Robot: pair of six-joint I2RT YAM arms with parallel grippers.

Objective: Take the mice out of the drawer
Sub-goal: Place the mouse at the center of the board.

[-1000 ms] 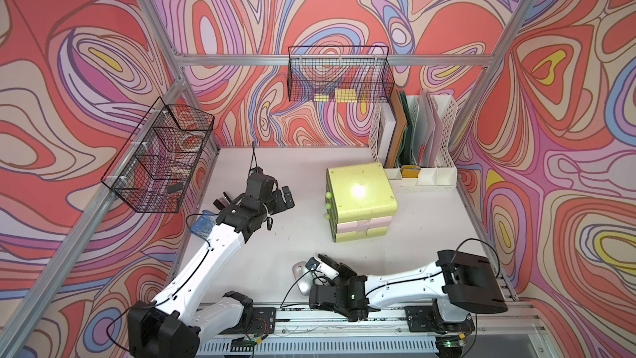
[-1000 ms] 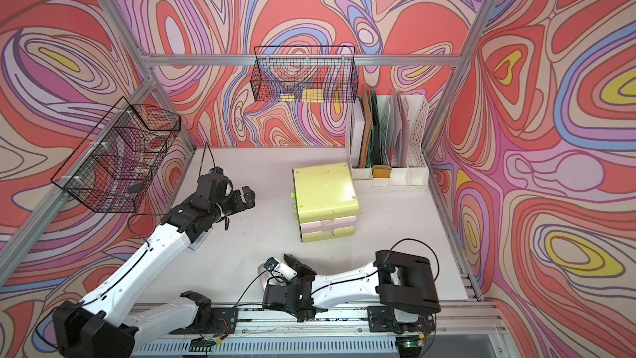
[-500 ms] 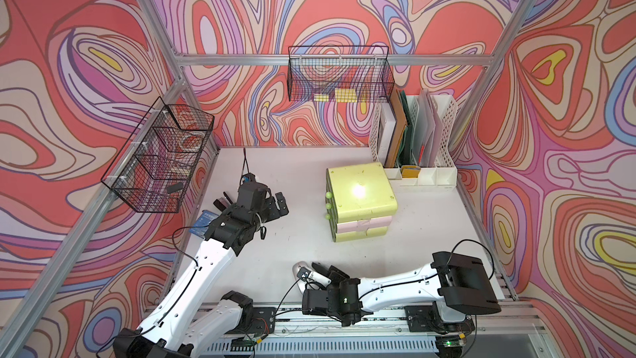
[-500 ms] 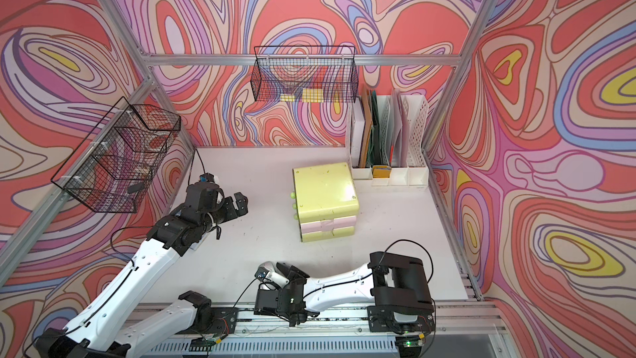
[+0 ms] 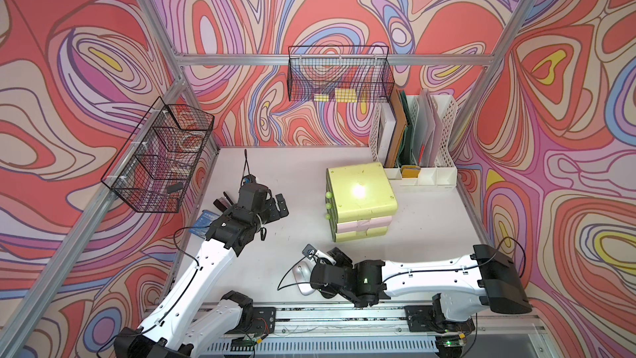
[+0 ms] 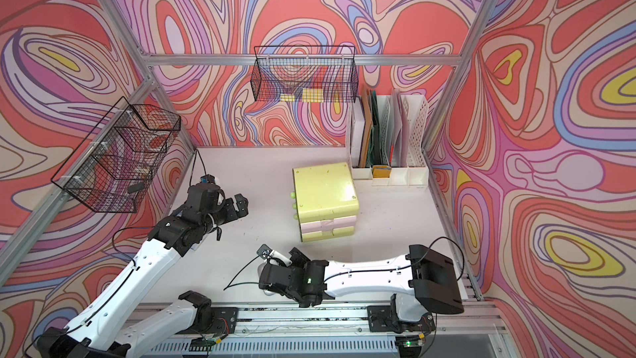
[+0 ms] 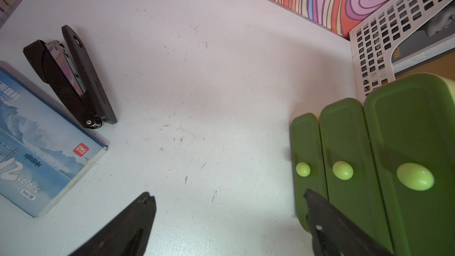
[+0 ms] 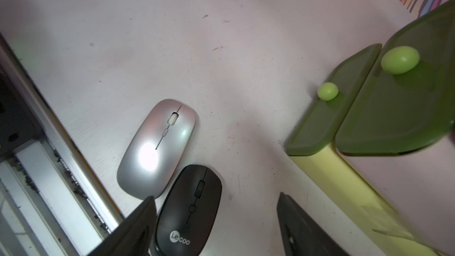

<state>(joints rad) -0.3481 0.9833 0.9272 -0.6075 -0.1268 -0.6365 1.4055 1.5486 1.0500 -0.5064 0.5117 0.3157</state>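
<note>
Hanging wide open and holding nothing, the right gripper (image 8: 216, 197) is well above the black mouse (image 8: 189, 208), which lies beside the silver mouse (image 8: 157, 148) on the table (image 8: 221, 45) near the front rail (image 8: 61, 144), so a sideways move would pass over both.

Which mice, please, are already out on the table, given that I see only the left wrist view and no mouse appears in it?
Observer: Two. A silver mouse and a black mouse lie side by side on the table, in the right wrist view.
Operator: Is the right gripper holding either one?
Observer: No. The right gripper is open, and the black mouse lies on the table below its raised jaws.
Operator: Where is that spot relative to the drawers?
Observer: In a top view, the silver mouse lies by the front rail, apart from the drawer unit.
</note>
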